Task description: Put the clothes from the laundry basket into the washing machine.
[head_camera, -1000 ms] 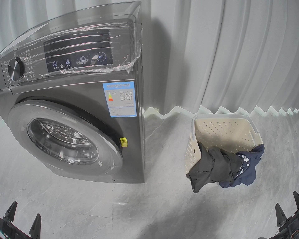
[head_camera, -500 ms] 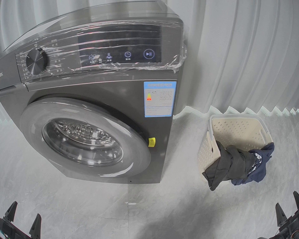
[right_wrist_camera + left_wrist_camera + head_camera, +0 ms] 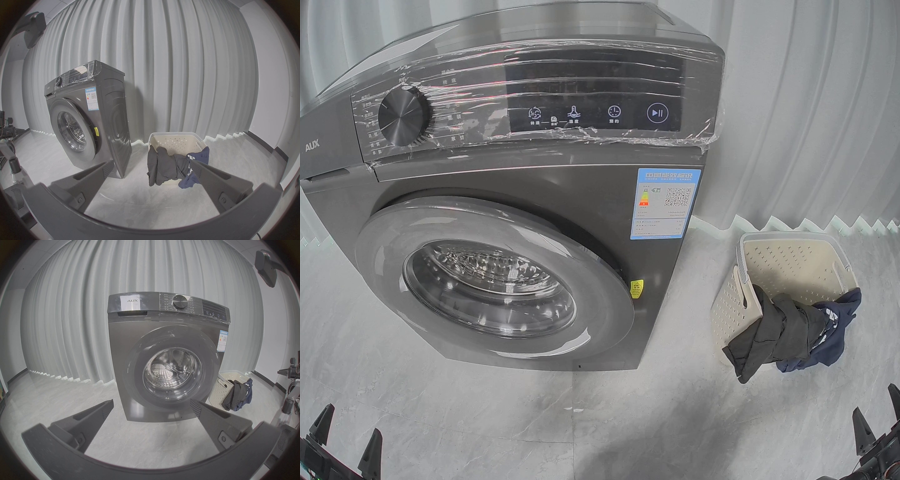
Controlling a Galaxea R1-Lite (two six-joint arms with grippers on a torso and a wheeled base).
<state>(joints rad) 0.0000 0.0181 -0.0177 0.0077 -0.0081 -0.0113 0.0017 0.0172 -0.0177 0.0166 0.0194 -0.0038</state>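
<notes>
Clothes (image 3: 781,328), dark grey and navy, hanging over the near wall of the laundry basket (image 3: 794,265).
My left gripper (image 3: 350,431) and my right gripper (image 3: 875,406) are both spread wide and hold nothing. The basket stands ahead of the right gripper, well apart from it. The washing machine (image 3: 537,187) stands ahead of the left gripper, its round door (image 3: 494,284) shut.

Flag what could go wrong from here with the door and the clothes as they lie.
1. The washing machine door looks shut, so clothes carried over now would have nowhere to go.
2. The grey garment and navy garment hang overlapping over the laundry basket rim; pulling one may drag the other onto the floor or tip the basket.
</notes>
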